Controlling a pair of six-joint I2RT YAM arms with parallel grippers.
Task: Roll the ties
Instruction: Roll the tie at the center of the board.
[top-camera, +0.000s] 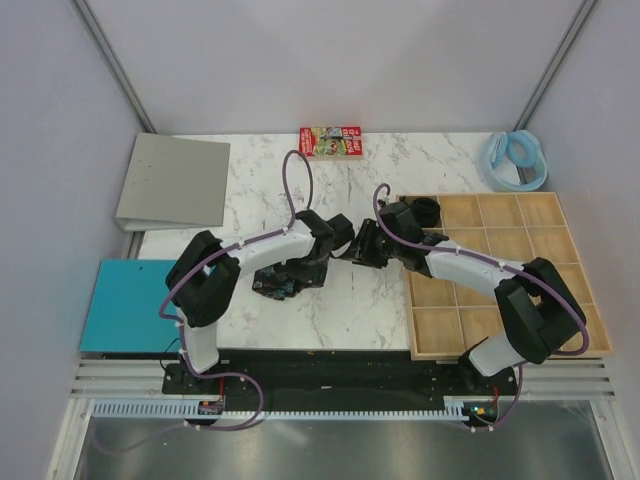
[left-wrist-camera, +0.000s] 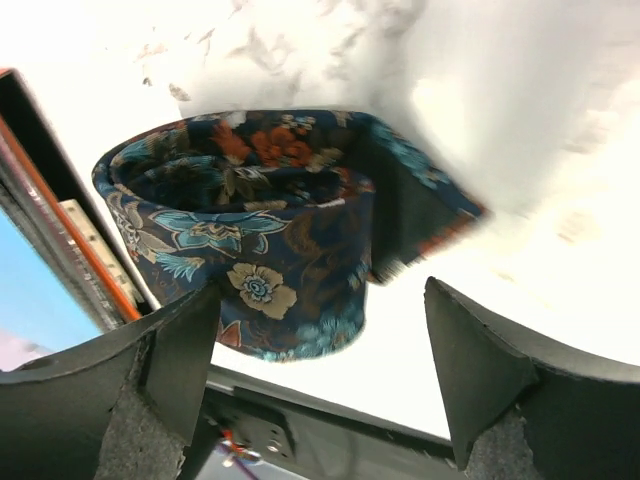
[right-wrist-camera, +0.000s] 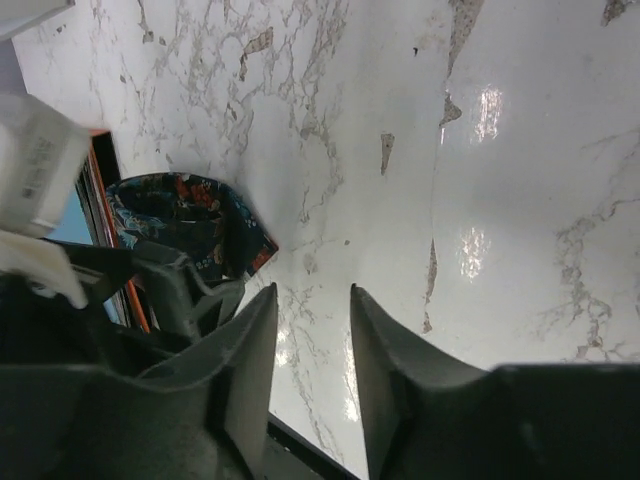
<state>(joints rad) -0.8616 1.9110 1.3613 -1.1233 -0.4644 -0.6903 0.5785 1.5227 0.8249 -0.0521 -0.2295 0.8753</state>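
Note:
A dark floral tie (left-wrist-camera: 250, 230), wound into a loose upright coil, sits on the marble table. It shows under the left arm in the top view (top-camera: 278, 288) and at the left of the right wrist view (right-wrist-camera: 190, 225). My left gripper (left-wrist-camera: 320, 345) is open, its fingers (left-wrist-camera: 180, 350) wide apart on the near side of the coil, and holds nothing. My right gripper (right-wrist-camera: 312, 320) is narrowly open and empty over bare marble, to the right of the coil and apart from it (top-camera: 358, 248). A dark roll (top-camera: 425, 210), seemingly another tie, lies in the tray's far left compartment.
A wooden compartment tray (top-camera: 520, 250) fills the right side. A red printed box (top-camera: 330, 140) and a pale blue ring (top-camera: 516, 160) lie at the back. A grey binder (top-camera: 175, 180) and a teal board (top-camera: 125, 305) are on the left.

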